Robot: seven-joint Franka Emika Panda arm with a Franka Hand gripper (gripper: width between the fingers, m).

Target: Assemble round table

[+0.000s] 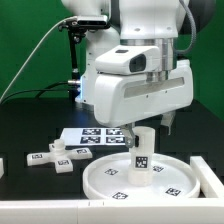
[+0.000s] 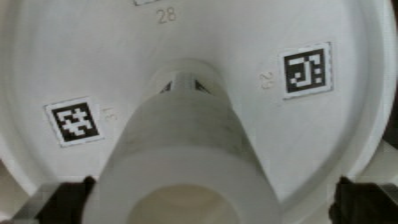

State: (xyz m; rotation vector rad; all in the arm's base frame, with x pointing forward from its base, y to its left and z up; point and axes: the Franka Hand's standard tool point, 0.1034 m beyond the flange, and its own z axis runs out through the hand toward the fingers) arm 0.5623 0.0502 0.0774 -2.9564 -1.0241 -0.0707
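The large round disc (image 1: pixel 170 180) lies flat on the black table, rim up. The short thick leg (image 1: pixel 143 152) stands upright on its middle. My gripper (image 1: pixel 152 126) hangs straight over the leg's top. In the wrist view the leg (image 2: pixel 187 140) fills the space between the two dark fingertips (image 2: pixel 71 200), and the disc (image 2: pixel 196 40) with its tags lies beneath. One finger is next to the leg; the other shows a small gap. The gripper (image 2: pixel 217 202) is open around the leg. The cross-shaped foot (image 1: pixel 55 160) lies on the table at the exterior view's left.
The marker board (image 1: pixel 95 136) lies flat behind the disc. A green curtain hangs at the back. The white arm body fills the upper middle of the exterior view.
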